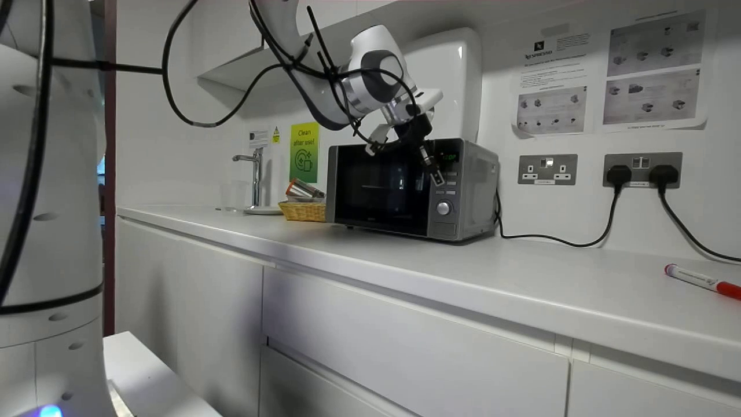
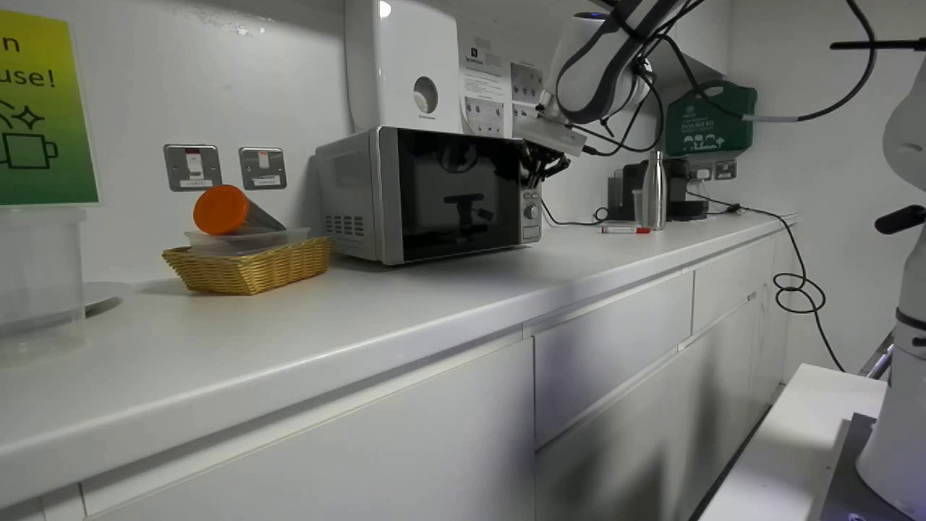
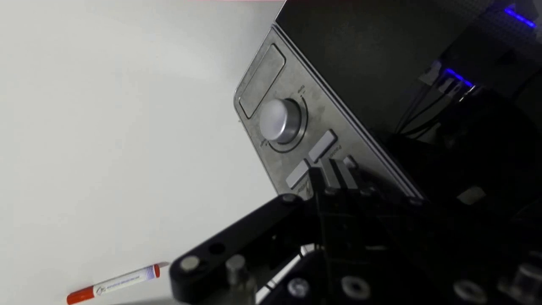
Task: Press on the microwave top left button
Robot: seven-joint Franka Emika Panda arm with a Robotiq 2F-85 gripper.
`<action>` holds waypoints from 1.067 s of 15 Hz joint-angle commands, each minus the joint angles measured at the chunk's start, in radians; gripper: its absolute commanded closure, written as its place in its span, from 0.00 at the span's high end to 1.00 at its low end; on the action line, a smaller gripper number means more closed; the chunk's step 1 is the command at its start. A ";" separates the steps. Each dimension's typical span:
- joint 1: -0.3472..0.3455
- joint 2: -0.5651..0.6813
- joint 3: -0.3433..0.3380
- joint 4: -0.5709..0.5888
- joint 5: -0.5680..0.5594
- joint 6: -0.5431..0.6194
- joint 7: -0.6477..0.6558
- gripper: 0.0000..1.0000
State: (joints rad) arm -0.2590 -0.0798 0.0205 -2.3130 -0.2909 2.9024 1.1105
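wicker basket [image 2: 286, 269]; clear tub [image 2: 249, 243] in it; orange-lidded container [image 2: 230, 210], tilted; red-capped marker [image 3: 114, 284] on counter [image 2: 434, 304]; silver bottle [image 2: 655, 194], upright; green first-aid case [image 2: 712, 129]

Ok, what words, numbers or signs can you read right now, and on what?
"Clean after use!": yellow-green notice, with a mug drawing.
"NESPRESSO": wall poster.
"First Aid Kit": green case.
"Pause", probably: microwave's control strip.
Too small or blurred: green display, dial and other button labels, marker print, white wall box logo, socket labels, remaining poster print.

The microwave [image 2: 429, 195] looks dull metal, its door [image 2: 459, 199] glossy dark glass
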 commanded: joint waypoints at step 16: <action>0.191 -0.106 -0.088 0.124 0.488 -1.109 -0.670 0.00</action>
State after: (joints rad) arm -0.0495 -0.2027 -0.0814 -2.2486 0.2615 1.9452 0.4727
